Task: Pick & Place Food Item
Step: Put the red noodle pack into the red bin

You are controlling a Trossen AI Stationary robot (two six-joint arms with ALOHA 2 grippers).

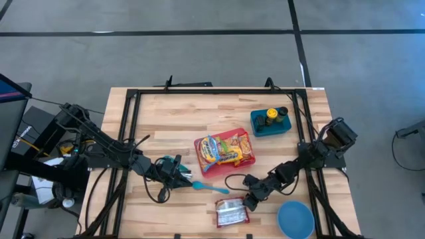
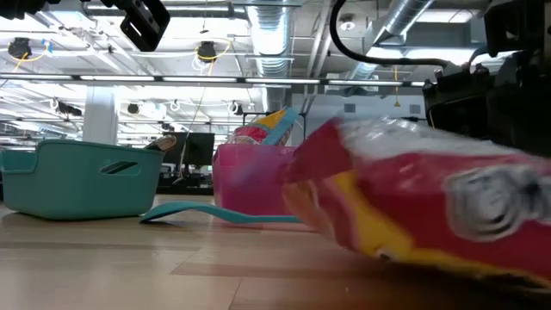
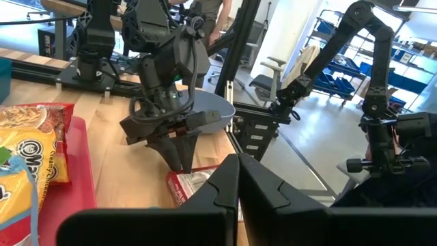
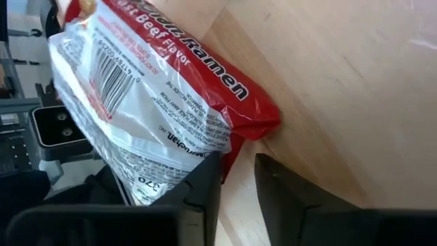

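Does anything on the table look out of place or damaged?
Nothing looks spilled or damaged. The ramen pack lies askew near the front edge, and the spoon lies loose on the wood beside the red tray.

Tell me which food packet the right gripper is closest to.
The ramen packet lying bare on the table's front edge; the right gripper hovers at its corner. The other packets sit farther back, in the red tray.
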